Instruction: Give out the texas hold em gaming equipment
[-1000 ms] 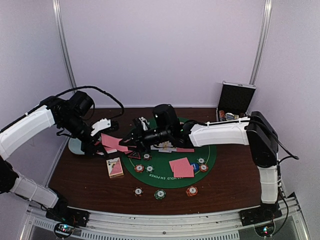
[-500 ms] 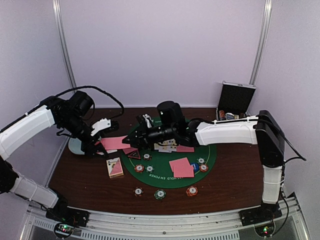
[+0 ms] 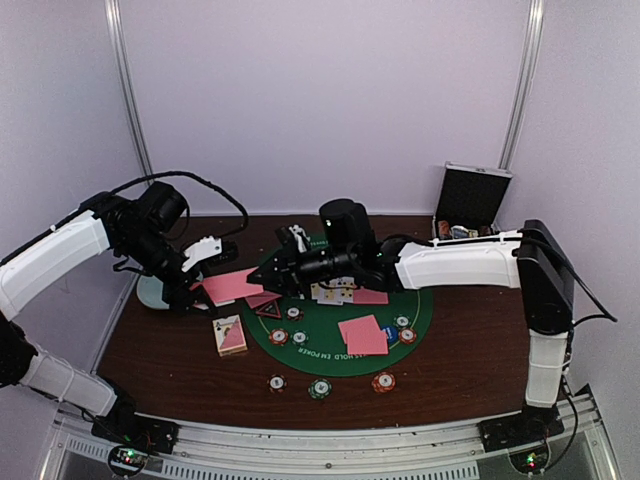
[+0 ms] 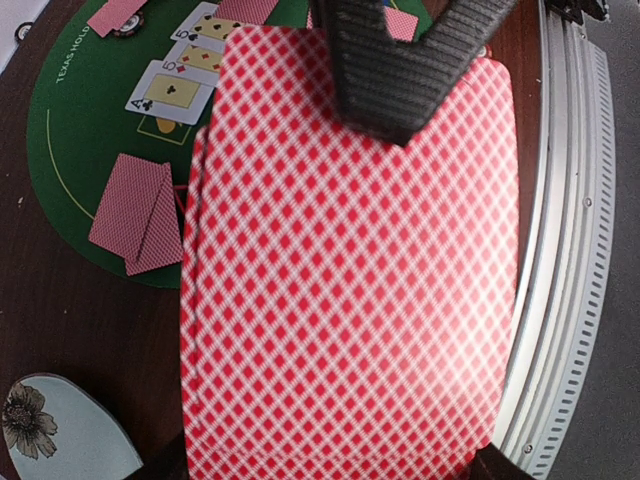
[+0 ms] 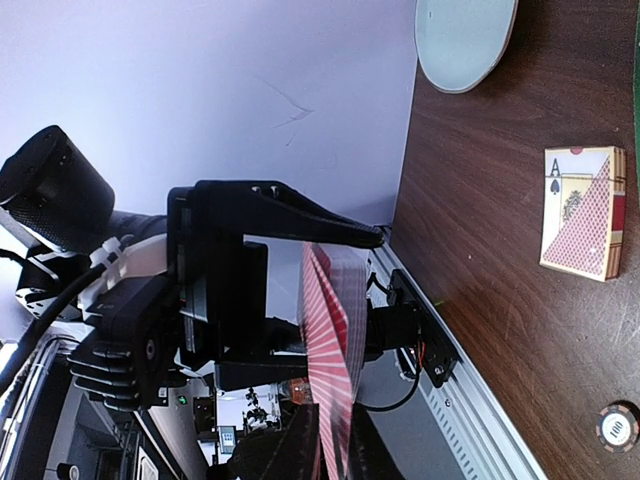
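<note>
Pinching the cards point(image 3: 232, 285), the left jaws point their free edge at the right jaws, just beside; those have closed.

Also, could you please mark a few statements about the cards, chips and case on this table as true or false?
The left gripper holds a stack of red-backed cards. True.
The metal case is shut. False: its lid stands open.
Three chips lie on bare wood in front of the green mat. True.
The card box lies on the mat. False: it lies on the wood beside it.
Every card on the mat is face down. False: a row of face-up cards lies there.
</note>
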`<state>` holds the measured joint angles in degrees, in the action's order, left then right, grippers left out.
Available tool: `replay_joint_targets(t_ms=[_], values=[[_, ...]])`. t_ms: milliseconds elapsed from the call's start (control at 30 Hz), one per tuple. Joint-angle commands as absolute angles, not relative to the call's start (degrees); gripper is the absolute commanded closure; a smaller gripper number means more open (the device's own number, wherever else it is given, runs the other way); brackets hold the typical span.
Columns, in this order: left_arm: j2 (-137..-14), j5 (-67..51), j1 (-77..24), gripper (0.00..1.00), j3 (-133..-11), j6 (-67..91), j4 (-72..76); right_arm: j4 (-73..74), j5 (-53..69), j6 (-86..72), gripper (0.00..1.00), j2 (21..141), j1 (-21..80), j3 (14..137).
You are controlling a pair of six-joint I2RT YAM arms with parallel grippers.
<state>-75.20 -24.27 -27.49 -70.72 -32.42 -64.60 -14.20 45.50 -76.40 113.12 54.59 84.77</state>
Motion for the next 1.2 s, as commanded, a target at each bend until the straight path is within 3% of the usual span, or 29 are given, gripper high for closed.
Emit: replay_joint_targets(t_ms=[0, 333, 600, 967, 1167], values=[[-74.2, -25.7, -27.5, 1.0, -71.6, -33.3, -62.6, -15.3, 47.2, -76.4, 0.87, 110.8, 54.2, 85.0], [-73.4, -26.1, -27.5, 1.0, -71.2, -33.7, -62.6, -13.1, 49.0, -74.8, 0.85, 108.5, 54.0, 83.6], [-73.4, -26.5, -27.5, 1.0, -71.5, -33.9, -62.6, -13.0, 49.4, -74.8, 0.73, 107.4, 54.0, 82.6], [-73.5, -26.3, -27.5, 1.0, -71.2, -33.8, -62.6, -9.7, 49.9, -73.2, 0.93, 107.3, 54.0, 83.7], [-73.6, -26.2, -27.5, 1.0, -71.1, -33.8, -62.7, -8.9, 50.3, -72.7, 0.97, 106.3, 53.8, 84.0]])
